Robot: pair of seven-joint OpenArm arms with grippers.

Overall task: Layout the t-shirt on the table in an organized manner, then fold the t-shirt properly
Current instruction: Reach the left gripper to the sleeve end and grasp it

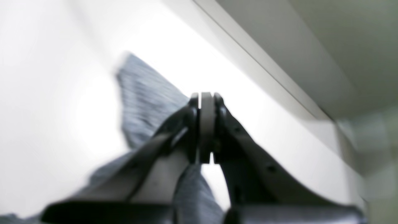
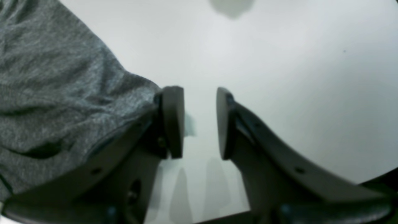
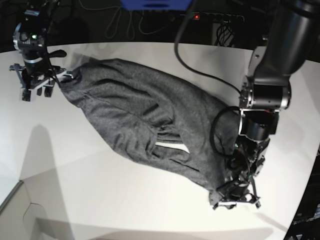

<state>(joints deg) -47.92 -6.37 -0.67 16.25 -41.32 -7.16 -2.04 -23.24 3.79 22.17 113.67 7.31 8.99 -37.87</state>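
- My left arm [image 3: 267, 75] is matte black, built of thick round segments, with a silvery grey ring at one joint.
- A black cable [image 3: 200, 65] runs along it, and a smaller one loops near the wrist.
- My left hand [image 1: 206, 124] has dark curved fingers with small screw holes and flat pale grey pads.
- My right hand [image 2: 200, 123] has the same dark curved fingers, with rounded dark pads.
- A green light [image 3: 33, 36] glows on my right arm's black wrist housing.
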